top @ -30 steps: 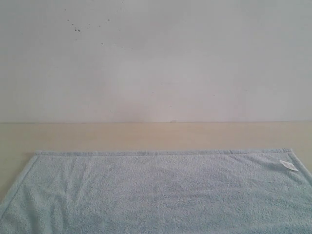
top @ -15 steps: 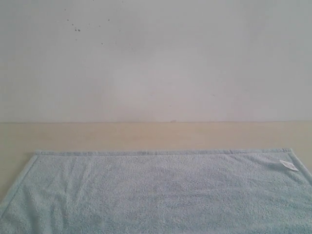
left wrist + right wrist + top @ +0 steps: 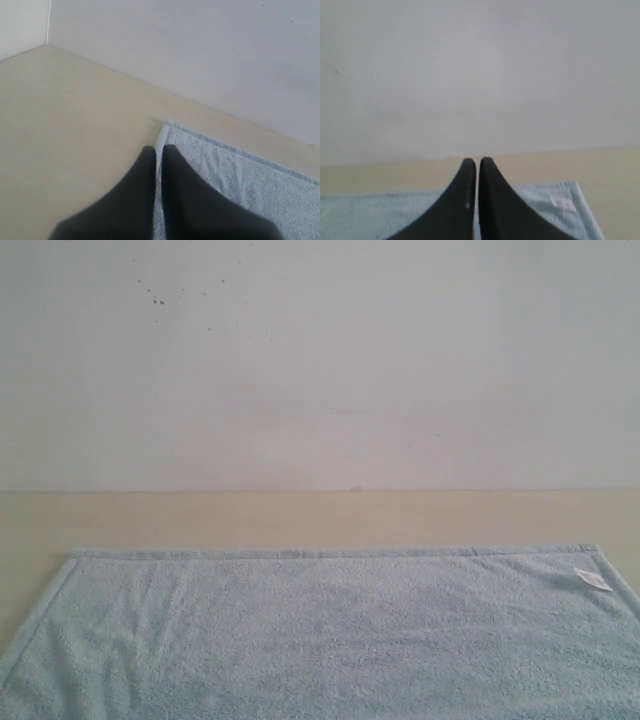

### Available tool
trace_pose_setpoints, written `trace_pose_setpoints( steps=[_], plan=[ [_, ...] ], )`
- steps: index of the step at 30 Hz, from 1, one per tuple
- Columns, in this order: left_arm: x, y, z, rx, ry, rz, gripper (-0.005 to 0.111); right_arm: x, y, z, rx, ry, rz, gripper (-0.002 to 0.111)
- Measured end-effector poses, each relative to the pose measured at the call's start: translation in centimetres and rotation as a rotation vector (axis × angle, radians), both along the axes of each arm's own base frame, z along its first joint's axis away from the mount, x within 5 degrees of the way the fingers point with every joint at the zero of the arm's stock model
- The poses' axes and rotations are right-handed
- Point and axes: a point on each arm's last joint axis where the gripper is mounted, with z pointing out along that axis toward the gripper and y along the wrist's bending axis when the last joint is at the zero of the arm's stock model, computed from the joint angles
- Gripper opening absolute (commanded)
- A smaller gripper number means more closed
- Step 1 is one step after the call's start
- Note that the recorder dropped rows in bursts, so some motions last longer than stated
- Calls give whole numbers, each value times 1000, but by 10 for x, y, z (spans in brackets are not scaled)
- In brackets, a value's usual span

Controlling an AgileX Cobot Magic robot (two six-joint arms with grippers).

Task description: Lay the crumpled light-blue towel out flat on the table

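Observation:
The light-blue towel [image 3: 330, 635] lies spread flat on the beige table [image 3: 300, 518], and its far hem runs straight across. A small white tag [image 3: 592, 579] sits near its far right corner. Neither gripper shows in the exterior view. In the left wrist view my left gripper [image 3: 158, 148] is shut with nothing in it, hovering over the towel's [image 3: 240, 175] far left corner edge. In the right wrist view my right gripper [image 3: 478, 161] is shut and empty above the towel [image 3: 370, 215], with the tag [image 3: 563, 202] beside it.
A white wall [image 3: 320, 360] rises behind the table's far edge. A strip of bare table [image 3: 65, 125] lies left of the towel and another runs between the towel and the wall. A room corner [image 3: 48, 30] shows in the left wrist view.

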Motion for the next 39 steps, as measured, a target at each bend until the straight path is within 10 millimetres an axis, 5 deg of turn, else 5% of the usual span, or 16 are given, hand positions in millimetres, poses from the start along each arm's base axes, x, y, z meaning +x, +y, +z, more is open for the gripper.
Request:
trace_pose_setpoints(
  steps=[8, 19, 39],
  plan=[
    [1, 0, -3, -61, -10, 9, 4, 13, 2, -68, -45, 305, -2, 2],
    [6, -7, -9, -94, -77, -60, 4, 13, -1, -71, -222, 292, -20, 2],
    [7, -15, 3, -87, -215, -160, 4, 2, -8, -74, -233, 286, -85, 2]
  ],
)
